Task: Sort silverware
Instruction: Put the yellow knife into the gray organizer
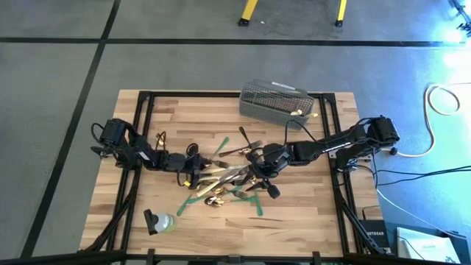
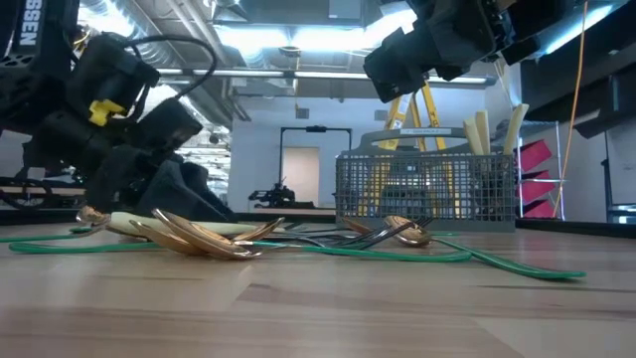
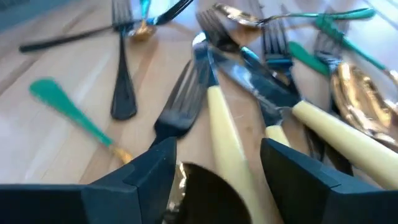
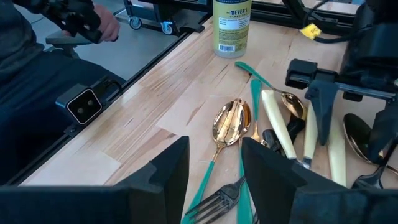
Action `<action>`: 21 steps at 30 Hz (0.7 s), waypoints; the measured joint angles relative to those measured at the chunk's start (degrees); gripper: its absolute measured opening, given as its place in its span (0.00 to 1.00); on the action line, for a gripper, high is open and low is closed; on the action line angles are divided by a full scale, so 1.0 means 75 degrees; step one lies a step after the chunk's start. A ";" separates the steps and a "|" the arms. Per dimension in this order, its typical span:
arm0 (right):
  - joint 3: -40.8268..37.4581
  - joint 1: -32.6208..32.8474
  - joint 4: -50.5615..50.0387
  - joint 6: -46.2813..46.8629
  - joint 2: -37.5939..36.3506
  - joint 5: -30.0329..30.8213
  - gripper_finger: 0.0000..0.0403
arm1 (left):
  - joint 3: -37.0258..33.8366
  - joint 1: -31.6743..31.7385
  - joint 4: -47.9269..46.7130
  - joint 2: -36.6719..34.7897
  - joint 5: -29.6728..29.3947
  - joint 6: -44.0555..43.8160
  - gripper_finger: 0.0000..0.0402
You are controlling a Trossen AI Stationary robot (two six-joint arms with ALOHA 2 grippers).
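Polished, stiff, slippery silverware (image 1: 221,177) lies tangled; left gripper (image 3: 217,171), jaws spread, should pinch a cream knife handle (image 3: 227,143) mid-length.

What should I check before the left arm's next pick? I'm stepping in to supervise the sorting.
1. Left gripper open: ok, its fingers stand apart over the pile.
2. Target between its fingers: ok, a knife with a cream handle lies there.
3. Knife clear of neighbours: not ok, forks and other knives touch or overlap it.
4. Right gripper empty: ok, nothing between its fingers.
5. Basket reachable: cannot tell; it stands at the table's far edge.
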 joint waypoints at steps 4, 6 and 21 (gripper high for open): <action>0.0000 0.0001 0.0003 0.0000 0.0000 0.0004 0.33 | 0.0042 -0.0127 0.0111 0.0000 -0.0255 0.0186 0.55; 0.0000 -0.0001 0.0003 0.0000 0.0000 0.0008 0.33 | 0.0086 -0.0203 0.0107 0.0000 -0.0263 0.0204 0.55; 0.0000 -0.0001 0.0006 -0.0005 0.0000 0.0045 0.33 | 0.0146 -0.0049 -0.0111 0.0000 -0.0423 0.0352 0.55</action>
